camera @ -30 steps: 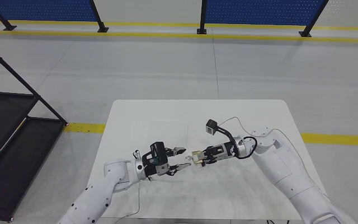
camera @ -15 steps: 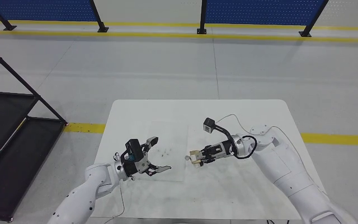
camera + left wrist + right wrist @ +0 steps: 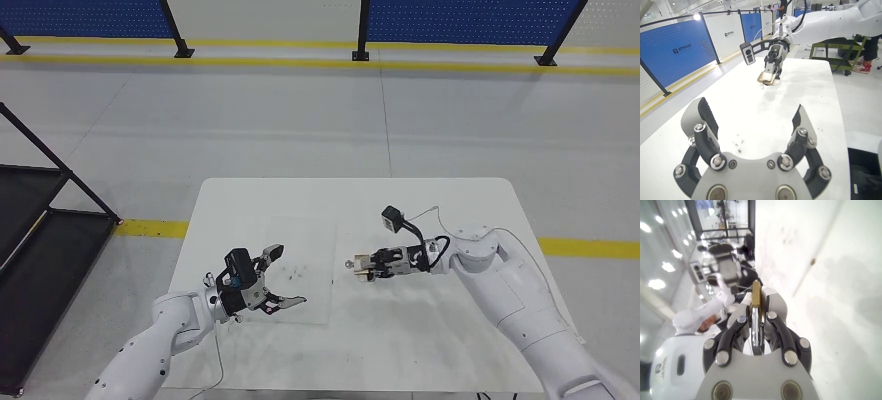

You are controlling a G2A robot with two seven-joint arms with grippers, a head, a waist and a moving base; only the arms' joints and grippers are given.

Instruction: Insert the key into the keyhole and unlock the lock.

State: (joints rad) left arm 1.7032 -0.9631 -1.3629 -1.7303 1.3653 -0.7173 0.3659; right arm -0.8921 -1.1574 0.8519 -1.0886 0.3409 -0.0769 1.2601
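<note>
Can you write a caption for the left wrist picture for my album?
Open left gripper over the table, facing the right gripper holding a brass lock.

Brass padlock (image 3: 755,294), steel shackle (image 3: 755,328), clamped in the right gripper (image 3: 758,295)

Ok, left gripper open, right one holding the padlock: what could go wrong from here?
The right gripper pinches the padlock across its flat faces, so a turning force could swivel it. A small piece shows at the padlock's free end, perhaps the key; how firmly it sits is unclear, and it might drop. The left gripper, open and empty, is well apart from the padlock, so its approach could miss.
</note>
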